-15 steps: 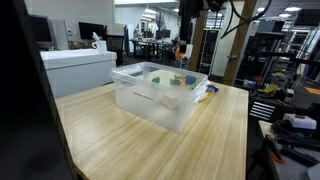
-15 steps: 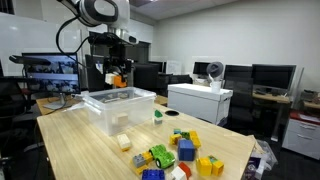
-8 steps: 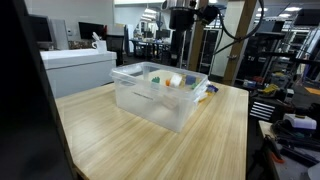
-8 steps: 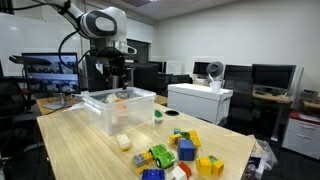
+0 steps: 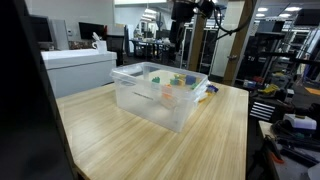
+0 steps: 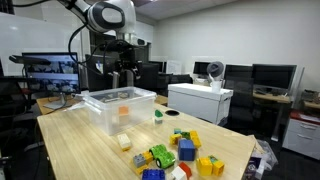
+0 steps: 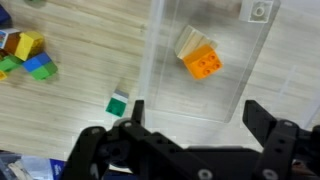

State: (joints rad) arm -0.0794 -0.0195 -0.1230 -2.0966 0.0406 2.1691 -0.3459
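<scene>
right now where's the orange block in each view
In an exterior view: orange block inside the clear bin, picture centre.
In an exterior view: inside the bin, left of centre.
Wrist view: upper right of centre, within the bin.
Shared landmark: the clear bin.

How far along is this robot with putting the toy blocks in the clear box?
Done: an orange block lies inside the clear bin, a tan block against it. In hand: nothing; the end effector hangs open above the bin. Left: a pile of coloured blocks, plus a small green block, lies on the table outside it.
</scene>
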